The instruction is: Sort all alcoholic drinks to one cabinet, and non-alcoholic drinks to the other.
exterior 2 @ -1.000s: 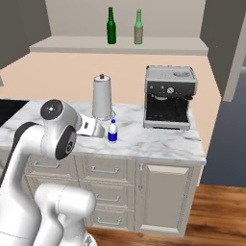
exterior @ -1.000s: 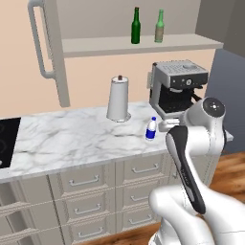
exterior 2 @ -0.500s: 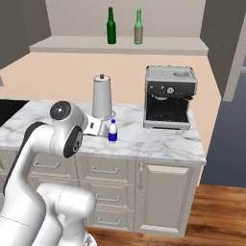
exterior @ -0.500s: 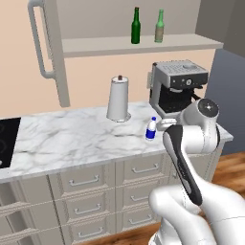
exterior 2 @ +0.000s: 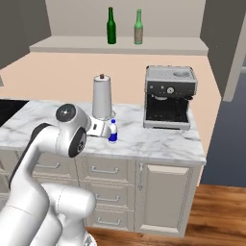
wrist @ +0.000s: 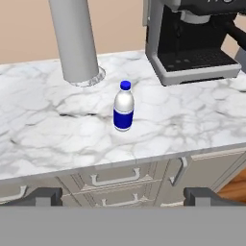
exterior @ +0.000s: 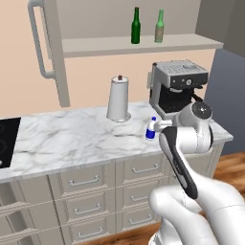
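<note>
Hand view has the blue-capped bottle (wrist: 123, 112) dead ahead on the bench (wrist: 43, 125) as the arm swings closer, tool (wrist: 123, 196) spread wide, pickup looking imminent.

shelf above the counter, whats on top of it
Two slim glass bottles stand upright side by side: a dark green bottle and a paler olive-green bottle. Nothing covers them.

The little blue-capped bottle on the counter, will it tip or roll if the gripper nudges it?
The bottle stands upright on a narrow base, so a high nudge would probably tip it. Its round body would then likely roll on the smooth marble counter. It looks like light plastic.
</note>
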Robot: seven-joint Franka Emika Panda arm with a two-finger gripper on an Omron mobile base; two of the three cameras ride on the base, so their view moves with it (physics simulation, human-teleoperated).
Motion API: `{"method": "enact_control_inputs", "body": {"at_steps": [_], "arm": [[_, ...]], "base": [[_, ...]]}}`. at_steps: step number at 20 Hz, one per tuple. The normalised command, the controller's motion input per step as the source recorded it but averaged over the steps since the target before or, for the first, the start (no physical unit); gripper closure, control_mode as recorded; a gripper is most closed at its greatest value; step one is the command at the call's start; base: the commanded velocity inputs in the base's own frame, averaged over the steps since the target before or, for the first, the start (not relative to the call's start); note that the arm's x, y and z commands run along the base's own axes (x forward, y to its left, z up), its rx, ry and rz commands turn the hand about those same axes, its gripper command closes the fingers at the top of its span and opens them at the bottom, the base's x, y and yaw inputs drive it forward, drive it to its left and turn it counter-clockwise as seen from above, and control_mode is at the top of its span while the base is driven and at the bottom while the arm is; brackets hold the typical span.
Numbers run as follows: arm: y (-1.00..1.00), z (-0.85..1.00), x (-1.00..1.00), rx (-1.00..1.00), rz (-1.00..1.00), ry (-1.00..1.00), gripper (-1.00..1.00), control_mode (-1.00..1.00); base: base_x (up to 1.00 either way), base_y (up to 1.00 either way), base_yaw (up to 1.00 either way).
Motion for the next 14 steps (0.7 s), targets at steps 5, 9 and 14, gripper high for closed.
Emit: {"method": "enact_control_inputs", "body": {"at_steps": [5,9,14], "arm": [[0.00,-0.15,0.21,0.00,0.00,0.00,-1.00,-1.00],[0.00,-0.13,0.26,0.00,0.00,0.00,-1.00,-1.00],[0.00,-0.10,0.25,0.00,0.00,0.00,-1.00,-1.00]], "base": [[0.00,0.00,0.00],[0.00,0.00,0.00],[0.00,0.00,0.00]]}}
